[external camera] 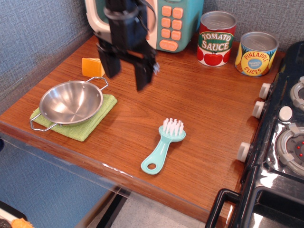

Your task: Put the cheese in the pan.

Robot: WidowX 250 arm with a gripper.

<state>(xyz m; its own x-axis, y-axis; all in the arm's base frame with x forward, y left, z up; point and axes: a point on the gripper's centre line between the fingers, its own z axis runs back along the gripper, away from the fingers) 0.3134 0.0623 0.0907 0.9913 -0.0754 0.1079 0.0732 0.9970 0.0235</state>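
Cheese (pixel 92 67), orange wedge, is found on the surface (pixel 199 118) just behind the pan (pixel 71 101) and left of the open, empty hand (pixel 127 78), which is best shifted left, centred over the wedge, lowered squarely, then closed gently.

I see a wooden counter (pixel 199 109) with a reddish-brown top, and I take it as my landmark. Behind it and on its left stands a wall (pixel 33 33) with a grey-blue woven texture. On the right of the counter, touching its edge, is a black toy stove (pixel 280 142) with pale knobs on its side. In front of the counter, lower down, is a blue surface (pixel 47 185). The light is soft and even, with faint reflections on the wood.
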